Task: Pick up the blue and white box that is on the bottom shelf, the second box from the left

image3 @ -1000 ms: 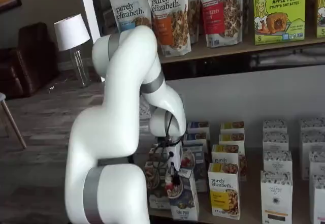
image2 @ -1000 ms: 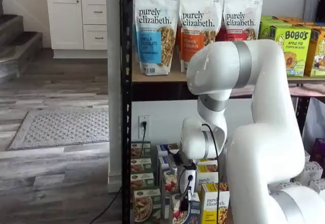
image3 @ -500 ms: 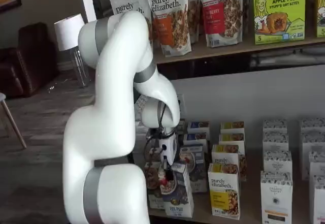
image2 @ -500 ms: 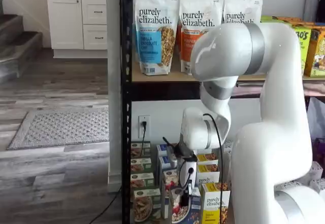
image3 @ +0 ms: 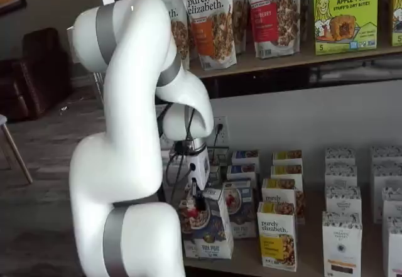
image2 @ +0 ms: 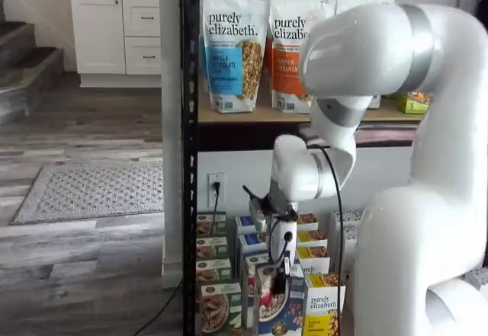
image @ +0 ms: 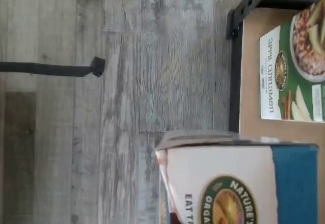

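Note:
The blue and white box (image3: 210, 233) is tilted at the front of the bottom shelf (image3: 301, 268), out of its row. My gripper (image3: 196, 205) is shut on its top, with black fingers and a cable over the bowl picture. In both shelf views the white arm bends down to it; the box (image2: 276, 309) hangs under the gripper (image2: 282, 275). In the wrist view the box (image: 238, 183) fills the near part, white with a blue band, over grey floorboards.
Green-fronted boxes (image2: 213, 275) stand beside the black rack post (image2: 189, 161). A yellow "purely elizabeth" box (image3: 277, 234) and white boxes (image3: 342, 239) stand to the right. Granola bags (image3: 213, 19) fill the upper tier. A green box (image: 289, 76) lies on the tan shelf board (image: 250, 82).
The arm has risen and swung away from the shelves. The held box has come forward and to the left out of its row, tilting as it goes.

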`<state>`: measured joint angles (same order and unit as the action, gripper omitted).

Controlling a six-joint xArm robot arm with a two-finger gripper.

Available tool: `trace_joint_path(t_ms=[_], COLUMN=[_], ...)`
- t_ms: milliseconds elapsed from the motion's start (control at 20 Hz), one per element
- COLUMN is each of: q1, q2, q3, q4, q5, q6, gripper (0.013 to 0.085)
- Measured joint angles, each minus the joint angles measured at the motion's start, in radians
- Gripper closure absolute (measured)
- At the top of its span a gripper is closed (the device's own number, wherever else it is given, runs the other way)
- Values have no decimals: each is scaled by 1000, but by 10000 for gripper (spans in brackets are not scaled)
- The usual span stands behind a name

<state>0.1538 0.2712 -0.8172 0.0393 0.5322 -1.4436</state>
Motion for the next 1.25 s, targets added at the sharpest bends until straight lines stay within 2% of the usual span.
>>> trace_joint_path(t_ms=[100, 400, 550, 950, 1250], q1=[6, 22, 29, 43, 53], q2=[-44, -182, -255, -433, -501], q3=[14, 45, 50, 29, 8], q4=[-12, 23, 19, 12, 4], q5=[31, 126, 190, 388, 498], q6=[18, 8, 23, 51, 69], gripper=[530, 530, 530, 530, 530])
